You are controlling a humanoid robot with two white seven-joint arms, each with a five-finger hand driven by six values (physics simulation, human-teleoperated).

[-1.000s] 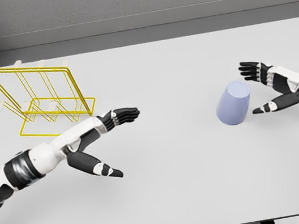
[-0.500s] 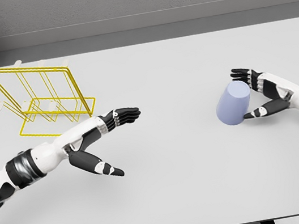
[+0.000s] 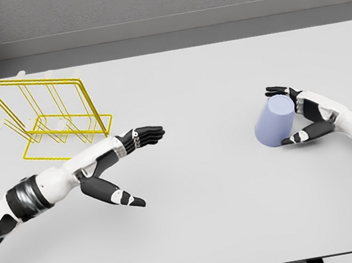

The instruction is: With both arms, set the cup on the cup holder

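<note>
I can read no writing anywhere here: no text, label, brand, number or sign on the pale lavender plastic cup (image 3: pixel 274 122), on the yellow wire cup holder (image 3: pixel 52 118), on the plain white table (image 3: pixel 211 220), or on my own white arms.

cup (image 3: pixel 274 122): smooth, matt lilac, plastic-looking
cup holder (image 3: pixel 48 115): thin yellow wire, slightly glossy
surface (image 3: pixel 203 214): smooth, matt pale grey
left hand (image 3: pixel 124 167): glossy black finger segments; arm shell white, smooth

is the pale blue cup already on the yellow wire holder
No, the pale blue cup sits on the white table, far right of the yellow wire holder.
</note>
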